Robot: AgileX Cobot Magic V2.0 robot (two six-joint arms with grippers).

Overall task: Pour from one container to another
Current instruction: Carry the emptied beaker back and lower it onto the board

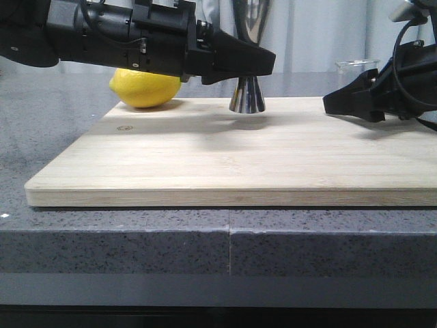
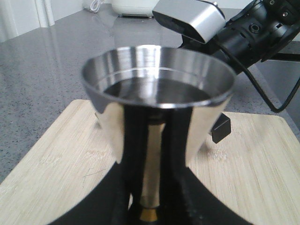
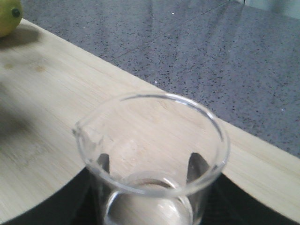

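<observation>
The steel hourglass jigger point(image 1: 247, 96) stands upright on the wooden board point(image 1: 205, 160) at the back middle. My left gripper point(image 1: 263, 64) reaches in from the left and is shut on its narrow waist, hiding that part. In the left wrist view the jigger's upper cup point(image 2: 157, 101) fills the picture, with the gold band point(image 2: 149, 214) between the black fingers point(image 2: 105, 206). The clear glass beaker point(image 1: 356, 67) is at the back right, its rim showing above my right gripper point(image 1: 332, 102). In the right wrist view the beaker point(image 3: 150, 140) sits upright between the fingers point(image 3: 197, 166), which close on its sides.
A yellow lemon point(image 1: 145, 87) lies at the board's back left corner, under my left arm. The board rests on a grey speckled counter point(image 1: 116, 239) and its front edge faces me. The right arm and its camera housing point(image 2: 192, 18) hang well to the right of the jigger.
</observation>
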